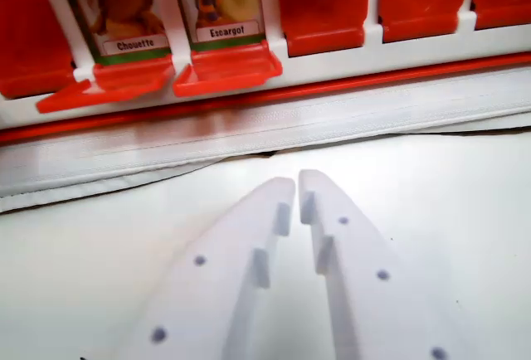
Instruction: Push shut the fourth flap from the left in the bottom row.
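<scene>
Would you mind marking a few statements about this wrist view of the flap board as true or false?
1. Two flaps show picture cards, labelled Chouette and Escargot. True.
2. The end effector is pressing on the Escargot flap. False: it is apart from the red board, over the white surface.
3. The red panels at the wrist view's right show no picture. True.
4. The end effector's fingertips are spread wide. False: only a narrow gap shows between them.
5. A blue cloth lies below the board. False: the fabric strip there is white.
</scene>
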